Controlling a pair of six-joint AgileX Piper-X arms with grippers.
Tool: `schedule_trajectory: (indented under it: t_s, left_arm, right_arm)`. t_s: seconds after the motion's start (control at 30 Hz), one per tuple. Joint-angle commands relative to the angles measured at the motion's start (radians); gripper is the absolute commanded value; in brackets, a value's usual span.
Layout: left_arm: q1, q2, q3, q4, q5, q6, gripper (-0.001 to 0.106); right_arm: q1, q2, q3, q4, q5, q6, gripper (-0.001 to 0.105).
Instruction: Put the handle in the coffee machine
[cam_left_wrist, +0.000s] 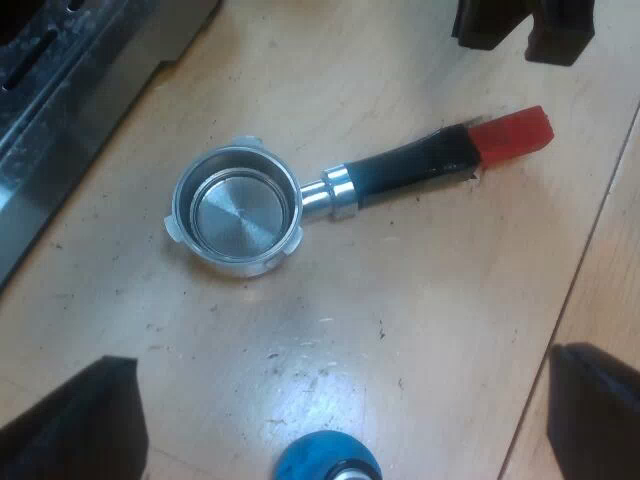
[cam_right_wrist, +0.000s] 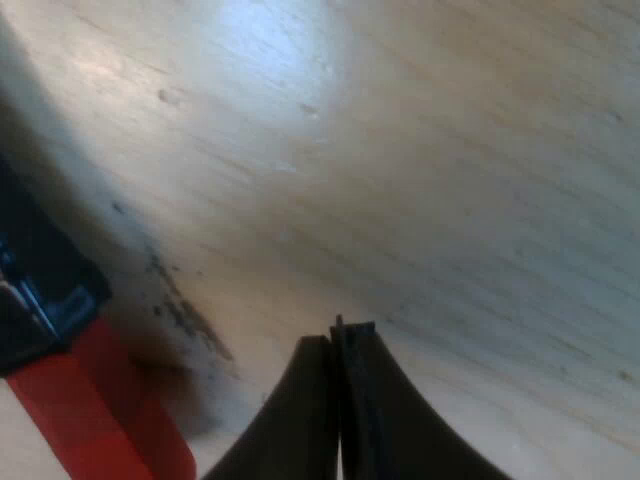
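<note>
Holder (cam_left_wrist: 338, 193) lies loose on scuffed wooden table (cam_left_wrist: 430, 320).

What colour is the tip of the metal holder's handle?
Red tip on a black handle; it shows best in the left wrist view.

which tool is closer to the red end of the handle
Right. The right tool, fingers shut, sits low at the table just beside the red end. The left tool hangs open higher up over the holder, farther away.
</note>
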Motion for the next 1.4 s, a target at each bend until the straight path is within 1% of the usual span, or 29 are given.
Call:
schedule_trajectory:
  t_s: [0.03, 0.1, 0.2, 0.27, 0.37, 0.47, 0.57, 0.63, 0.7, 0.8, 0.87, 0.9, 0.93, 1.0, 1.13, 1.2, 1.23, 1.27, 1.33, 1.4]
  left_arm:
    - [-0.005, 0.0, -0.004, -0.005, -0.006, -0.001, 0.084]
    - [-0.005, 0.0, -0.004, 0.01, -0.03, -0.009, 0.084]
    - [-0.005, 0.0, -0.004, 0.035, -0.048, -0.009, 0.084]
    - [-0.005, 0.0, -0.004, 0.056, -0.075, -0.009, 0.084]
    - [-0.005, 0.0, -0.004, 0.071, -0.093, -0.009, 0.084]
    - [-0.005, 0.0, -0.004, 0.087, -0.096, -0.009, 0.084]
    - [-0.005, -0.02, -0.004, 0.122, -0.118, -0.009, 0.084]
    - [-0.005, -0.041, -0.004, 0.138, -0.132, -0.009, 0.084]
    - [-0.005, -0.071, -0.004, 0.144, -0.135, -0.009, 0.084]
    - [-0.005, -0.108, -0.004, 0.154, -0.134, -0.014, 0.084]
    - [-0.005, -0.12, -0.004, 0.16, -0.134, -0.021, 0.084]
    - [-0.005, -0.146, -0.004, 0.178, -0.136, -0.041, 0.084]
    - [-0.005, -0.146, -0.004, 0.178, -0.136, -0.041, 0.084]
    - [-0.005, -0.191, -0.004, 0.198, -0.136, -0.054, 0.084]
    - [-0.005, -0.203, -0.004, 0.201, -0.136, -0.054, 0.084]
    - [-0.005, -0.202, -0.004, 0.216, -0.136, -0.054, 0.084]
    - [-0.005, -0.202, -0.004, 0.219, -0.136, -0.054, 0.084]
    - [-0.005, -0.202, -0.004, 0.223, -0.136, -0.054, 0.084]
    - [-0.005, -0.202, -0.004, 0.229, -0.136, -0.054, 0.084]
    - [-0.005, -0.202, -0.004, 0.235, -0.136, -0.054, 0.084]
  right_arm:
    - [0.077, 0.046, 0.002, -0.038, 0.031, 0.007, 0.0]
    - [0.132, 0.073, 0.002, -0.06, 0.058, 0.018, 0.0]
    - [0.181, 0.098, 0.002, -0.063, 0.059, 0.026, 0.0]
    - [0.22, 0.12, 0.002, -0.063, 0.059, 0.036, 0.0]
    - [0.228, 0.121, 0.002, -0.063, 0.059, 0.042, 0.0]
    - [0.338, 0.127, -0.007, -0.088, 0.037, 0.092, 0.0]
    - [0.386, 0.127, -0.01, -0.121, 0.008, 0.128, 0.0]
    - [0.419, 0.127, -0.01, -0.155, -0.013, 0.167, 0.0]
    - [0.438, 0.127, -0.01, -0.189, -0.024, 0.193, 0.0]
    - [0.456, 0.127, -0.01, -0.219, -0.024, 0.214, 0.0]
    - [0.479, 0.127, -0.01, -0.281, -0.046, 0.25, 0.0]
    - [0.488, 0.127, -0.01, -0.323, -0.046, 0.277, 0.0]
    - [0.488, 0.127, -0.01, -0.323, -0.046, 0.277, 0.0]
    - [0.491, 0.132, -0.01, -0.406, -0.046, 0.322, 0.0]
    - [0.491, 0.159, -0.01, -0.488, -0.049, 0.362, 0.0]
    - [0.491, 0.187, -0.01, -0.528, -0.081, 0.39, 0.0]
    - [0.491, 0.193, -0.01, -0.533, -0.084, 0.393, 0.0]
    - [0.491, 0.203, -0.01, -0.555, -0.089, 0.411, 0.0]
    - [0.493, 0.208, -0.012, -0.574, -0.088, 0.421, 0.0]
    - [0.493, 0.208, -0.013, -0.626, -0.064, 0.428, 0.0]
